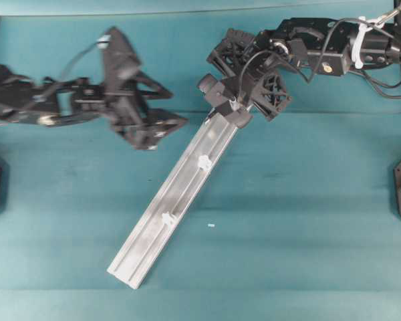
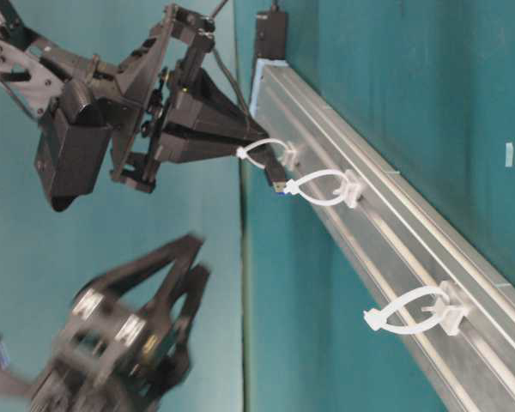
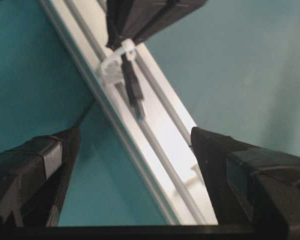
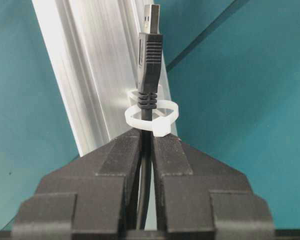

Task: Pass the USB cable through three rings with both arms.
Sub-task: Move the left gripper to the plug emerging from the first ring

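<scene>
From overhead, the right gripper point(image 1: 235, 107) sits at the upper end of the silver rail point(image 1: 147, 237), which lies diagonally on the teal surface point(image 1: 301, 221), while the left gripper point(image 1: 168, 107) hangs just left of that end, jaws spread wide and empty, probably placed to receive the plug. Two of the three rings point(image 1: 204, 162) show as white clips further down the rail; the third is hidden under the right gripper. The table-level view shows the right gripper's jaws closed on the USB cable point(image 2: 276, 182), with the plug poking out of the first ring and stopping short of the second, so one ring is threaded and two are not. The left wrist view looks along the rail between its parted fingers point(image 3: 230, 170), the plug hanging through the first ring ahead. The right wrist view shows the jaws pinching the cable just behind that ring, a close grip that likely keeps the plug stiff and aimed along the rail.
</scene>
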Controlling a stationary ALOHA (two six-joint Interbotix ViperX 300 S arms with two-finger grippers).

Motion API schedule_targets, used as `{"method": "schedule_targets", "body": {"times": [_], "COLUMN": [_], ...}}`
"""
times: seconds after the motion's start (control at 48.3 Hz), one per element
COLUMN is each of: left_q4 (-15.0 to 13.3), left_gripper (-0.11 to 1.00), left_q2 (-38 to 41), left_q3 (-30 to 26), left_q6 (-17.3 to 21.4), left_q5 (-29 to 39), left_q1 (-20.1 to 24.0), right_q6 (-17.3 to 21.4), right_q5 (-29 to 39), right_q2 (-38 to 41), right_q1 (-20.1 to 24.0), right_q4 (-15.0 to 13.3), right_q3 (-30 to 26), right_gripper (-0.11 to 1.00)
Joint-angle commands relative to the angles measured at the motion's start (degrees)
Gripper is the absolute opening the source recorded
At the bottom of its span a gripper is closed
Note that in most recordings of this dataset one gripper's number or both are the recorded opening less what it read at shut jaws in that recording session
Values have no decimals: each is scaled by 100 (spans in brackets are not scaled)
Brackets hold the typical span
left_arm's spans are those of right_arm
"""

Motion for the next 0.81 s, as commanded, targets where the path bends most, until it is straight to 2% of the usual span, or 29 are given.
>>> {"method": "schedule_targets", "body": {"times": [0.0, 0.352, 0.787], "left_q4": [9, 9, 9], "left_gripper": [96, 96, 96], "left_q2": [729, 1600, 1846], "left_q3": [-272, -923, -1222], "left_q6": [9, 9, -9], "left_q5": [-88, -88, -114], "left_q1": [0, 53, 105], "right_q6": [-44, -44, -35], "right_q5": [-26, -18, -26], "right_q2": [26, 26, 26], "right_q1": [26, 26, 26], "right_q4": [26, 18, 18], "right_q3": [-53, -62, -35], "right_gripper": [7, 7, 7]}}
